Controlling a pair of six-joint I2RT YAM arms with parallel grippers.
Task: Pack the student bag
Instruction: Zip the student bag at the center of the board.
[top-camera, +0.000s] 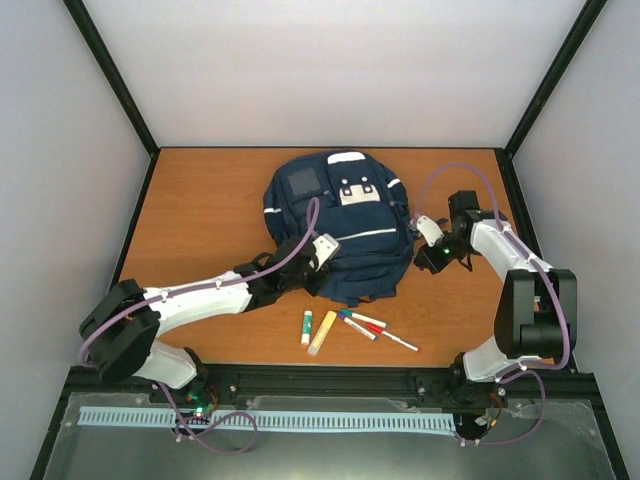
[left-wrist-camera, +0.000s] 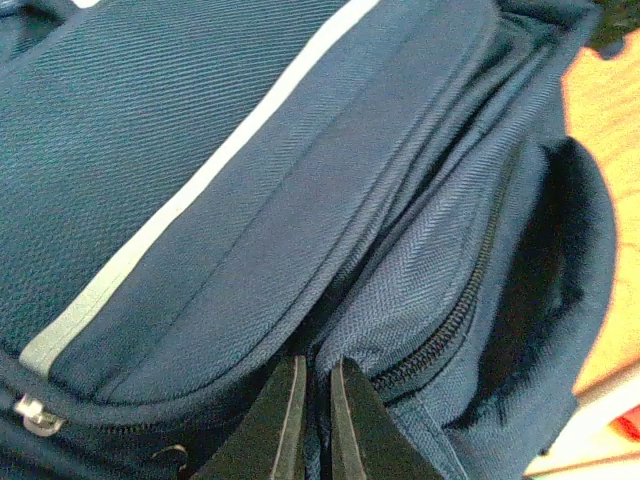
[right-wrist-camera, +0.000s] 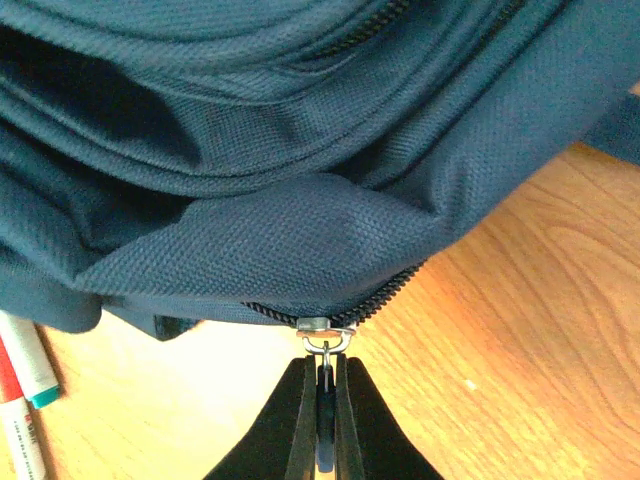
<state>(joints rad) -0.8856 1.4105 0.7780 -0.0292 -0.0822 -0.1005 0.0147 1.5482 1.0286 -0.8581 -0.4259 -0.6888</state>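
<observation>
The large navy-blue fabric backpack (top-camera: 345, 255) bears thin white stripes and a white patch; the flat wooden table (top-camera: 200, 210) is orange-brown.

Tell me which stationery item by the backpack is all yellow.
The yellow stick, second from the left, right of the white glue stick; the markers further right are white with green, blue or red parts.

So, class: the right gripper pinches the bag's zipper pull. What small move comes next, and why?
Probably draw the zipper pull along its track: the right gripper is shut on it, the student bag looks zipped there, and the markers lie outside.
</observation>
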